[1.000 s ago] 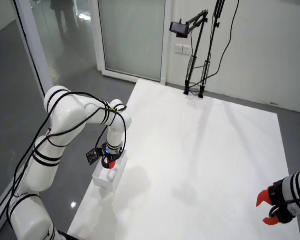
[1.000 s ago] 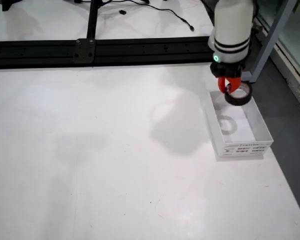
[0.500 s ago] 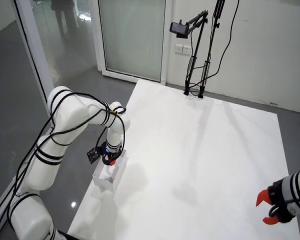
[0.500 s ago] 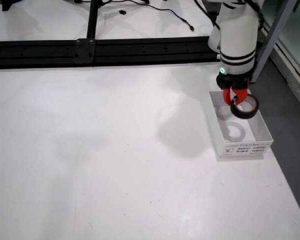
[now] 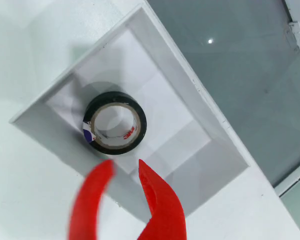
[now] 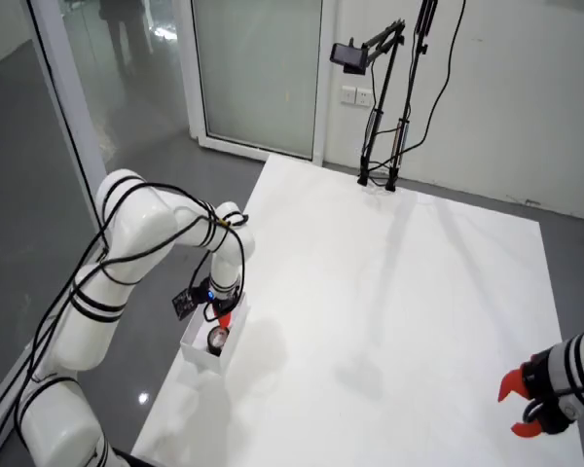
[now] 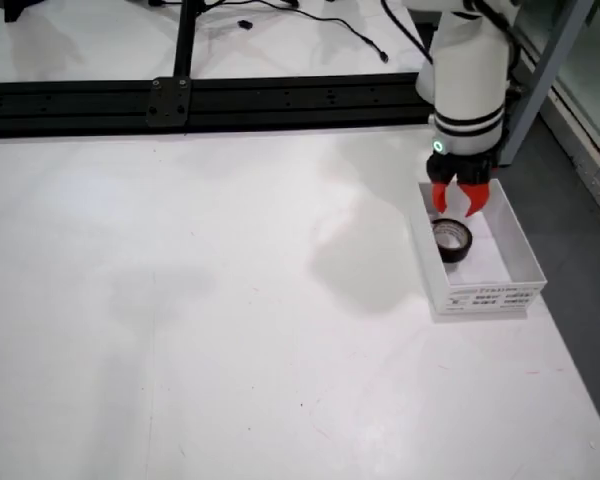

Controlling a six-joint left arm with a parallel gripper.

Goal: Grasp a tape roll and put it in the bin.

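Black tape roll (image 5: 115, 122) lying flat inside the white bin (image 5: 200, 97), centre-left of the view that rides on the gripper, red gripper (image 5: 124, 200) at the lower edge, fingers parted, holding nothing, white table (image 7: 230, 300) beneath.

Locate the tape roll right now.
In the side view the tape roll lies flat inside the white bin at the table's right edge, just below the open gripper.
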